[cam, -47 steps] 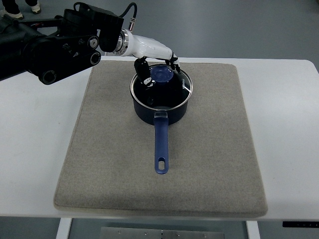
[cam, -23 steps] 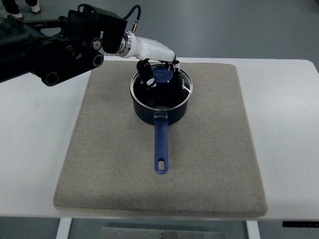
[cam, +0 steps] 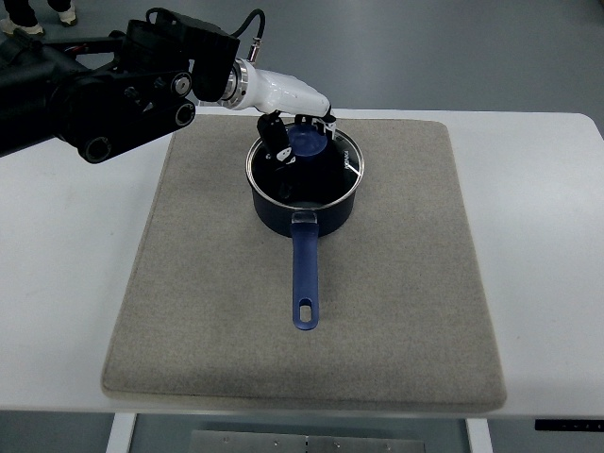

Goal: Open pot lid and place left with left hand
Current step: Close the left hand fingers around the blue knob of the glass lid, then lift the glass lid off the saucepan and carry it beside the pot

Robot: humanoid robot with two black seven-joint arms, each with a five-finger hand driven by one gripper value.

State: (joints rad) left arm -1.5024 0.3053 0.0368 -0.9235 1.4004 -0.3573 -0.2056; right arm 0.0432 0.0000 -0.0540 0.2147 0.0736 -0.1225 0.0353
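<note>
Pot (cam: 304, 203): dark blue saucepan, set upright on the far middle part of the mat, its long blue handle (cam: 305, 278) pointed toward the near edge. A slot is seen at the handle's free end.

Lid (cam: 316, 170): glass, with a metal rim, seated on the pot. A blue knob (cam: 304, 142) is placed at its centre. Whether the lid is lifted clear of the rim at any side cannot be told.

Left hand (cam: 297, 137): white wrist shell with black fingers (cam: 276, 142), brought in from the upper left on a black arm (cam: 94, 94). The fingers are curled down around the knob, one group seen on its left side and another on its far right side; the knob is closed in between them. A black cable is looped above the wrist.

Mat (cam: 189, 311): grey felt-like sheet, roughly square, laid flat on the table, with the pot as the only thing borne on it. The part to the left of the pot is bare.

Table (cam: 547, 264): white top, shown on both sides of the mat and along its far edge.

Floor: grey-blue, seen beyond the table. A pair of shoes (cam: 38, 14) is caught at the upper left corner.
</note>
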